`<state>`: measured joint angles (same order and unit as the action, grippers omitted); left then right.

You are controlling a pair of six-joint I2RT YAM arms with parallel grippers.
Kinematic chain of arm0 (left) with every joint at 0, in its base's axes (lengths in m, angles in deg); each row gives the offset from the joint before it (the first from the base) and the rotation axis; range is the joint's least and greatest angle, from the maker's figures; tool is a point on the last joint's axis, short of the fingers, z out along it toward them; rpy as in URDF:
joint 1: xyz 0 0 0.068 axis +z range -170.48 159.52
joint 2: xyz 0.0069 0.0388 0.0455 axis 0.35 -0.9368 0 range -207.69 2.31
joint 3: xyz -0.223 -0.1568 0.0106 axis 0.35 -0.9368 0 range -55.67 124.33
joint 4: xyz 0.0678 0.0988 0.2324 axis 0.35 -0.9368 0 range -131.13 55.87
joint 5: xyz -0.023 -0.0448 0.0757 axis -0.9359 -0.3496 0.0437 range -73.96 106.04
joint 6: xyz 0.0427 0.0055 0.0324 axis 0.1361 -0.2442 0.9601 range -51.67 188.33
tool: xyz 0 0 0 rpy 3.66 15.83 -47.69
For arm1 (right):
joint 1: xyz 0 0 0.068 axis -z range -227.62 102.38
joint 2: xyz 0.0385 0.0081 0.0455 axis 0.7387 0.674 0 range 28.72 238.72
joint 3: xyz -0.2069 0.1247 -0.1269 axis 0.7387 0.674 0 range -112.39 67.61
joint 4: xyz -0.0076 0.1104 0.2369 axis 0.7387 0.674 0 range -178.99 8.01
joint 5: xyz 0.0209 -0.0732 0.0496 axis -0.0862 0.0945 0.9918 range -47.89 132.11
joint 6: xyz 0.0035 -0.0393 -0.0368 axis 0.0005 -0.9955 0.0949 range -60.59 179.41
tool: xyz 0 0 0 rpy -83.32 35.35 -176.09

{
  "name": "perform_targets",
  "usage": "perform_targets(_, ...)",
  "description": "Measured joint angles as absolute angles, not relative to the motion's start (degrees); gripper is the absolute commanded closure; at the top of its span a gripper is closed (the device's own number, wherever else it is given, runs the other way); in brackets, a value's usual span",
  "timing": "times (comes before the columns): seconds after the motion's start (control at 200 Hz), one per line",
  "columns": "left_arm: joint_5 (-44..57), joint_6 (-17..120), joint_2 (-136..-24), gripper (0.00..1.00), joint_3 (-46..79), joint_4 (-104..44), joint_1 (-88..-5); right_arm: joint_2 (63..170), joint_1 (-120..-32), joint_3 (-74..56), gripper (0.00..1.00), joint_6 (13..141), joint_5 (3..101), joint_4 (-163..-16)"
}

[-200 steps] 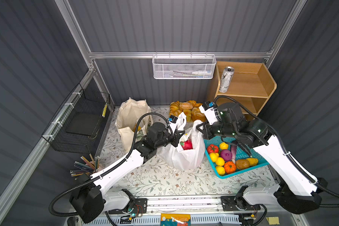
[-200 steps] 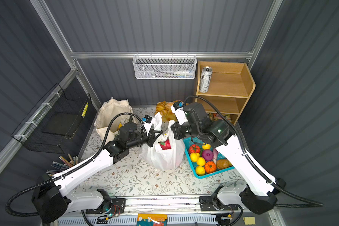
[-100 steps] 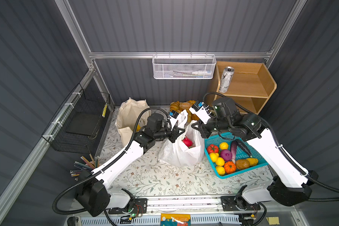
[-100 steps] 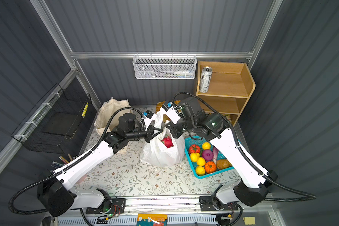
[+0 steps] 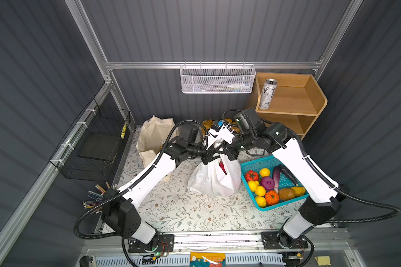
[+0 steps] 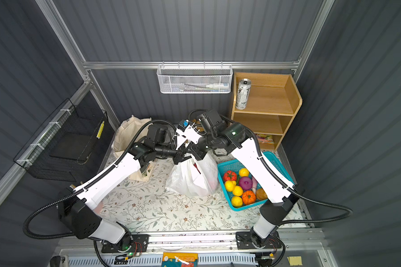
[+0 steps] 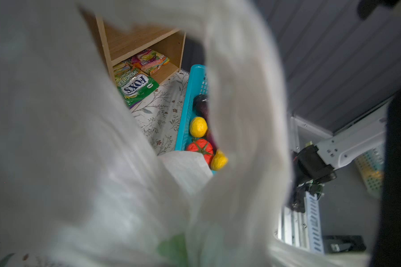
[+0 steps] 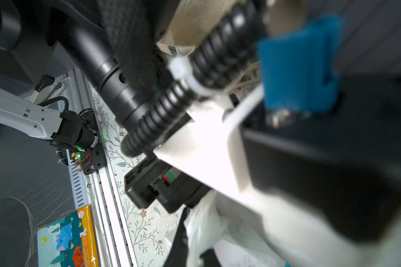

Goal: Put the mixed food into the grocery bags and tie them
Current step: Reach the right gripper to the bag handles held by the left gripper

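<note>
The white plastic grocery bag (image 5: 214, 180) stands mid-table with its top pulled to a narrow neck. A pink-red dragon fruit (image 5: 222, 166) shows inside it. My left gripper (image 5: 209, 157) and right gripper (image 5: 227, 152) meet over that neck, nearly touching. In the right wrist view the right gripper (image 8: 192, 249) is shut, with bag film pinched between its dark fingers (image 8: 178, 240). Bag film (image 7: 79, 161) fills the left wrist view and hides the left jaws. The cream canvas tote (image 5: 153, 138) slumps at the back left. The silver-white drink can (image 5: 267, 93) stands on the top shelf.
A turquoise basket (image 5: 252, 164) of toy vegetables sits right beside the bag. The wooden shelf unit (image 5: 310, 97) at the back right holds sweet packets (image 7: 137, 85) low down. Bread rolls (image 5: 206, 123) lie behind the arms. A black wire rack (image 5: 97, 143) hangs at the left.
Both grippers have come together above the plastic bag, each drawing its side of the bag top inward. The bag mouth has narrowed.
</note>
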<state>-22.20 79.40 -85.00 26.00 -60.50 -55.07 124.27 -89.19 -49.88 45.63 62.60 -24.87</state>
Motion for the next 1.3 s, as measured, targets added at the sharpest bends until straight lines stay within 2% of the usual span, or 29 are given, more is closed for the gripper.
perform_targets(0.48, -30.8, 85.9, -81.3, 0.61, 22.6, -62.4, -53.5, 122.8, -85.6, -43.2, 1.00, 47.5, 64.6, -31.3)
perform_targets(0.815, -33.4, 85.1, -81.4, 0.56, 20.3, -59.3, -53.0, 119.6, -87.0, -36.9, 1.00, 50.7, 68.1, -36.3)
perform_targets(1.121, -34.2, 83.5, -81.5, 0.52, 19.5, -56.1, -53.0, 120.1, -89.4, -36.9, 1.00, 52.7, 69.7, -38.8)
perform_targets(1.216, -34.0, 82.0, -81.3, 0.52, 18.0, -53.3, -53.0, 120.7, -89.3, -36.9, 1.00, 53.4, 69.7, -39.5)
perform_targets(1.301, -32.9, 80.3, -80.5, 0.57, 16.0, -50.4, -53.0, 120.9, -89.4, -36.7, 1.00, 54.1, 69.7, -40.0)
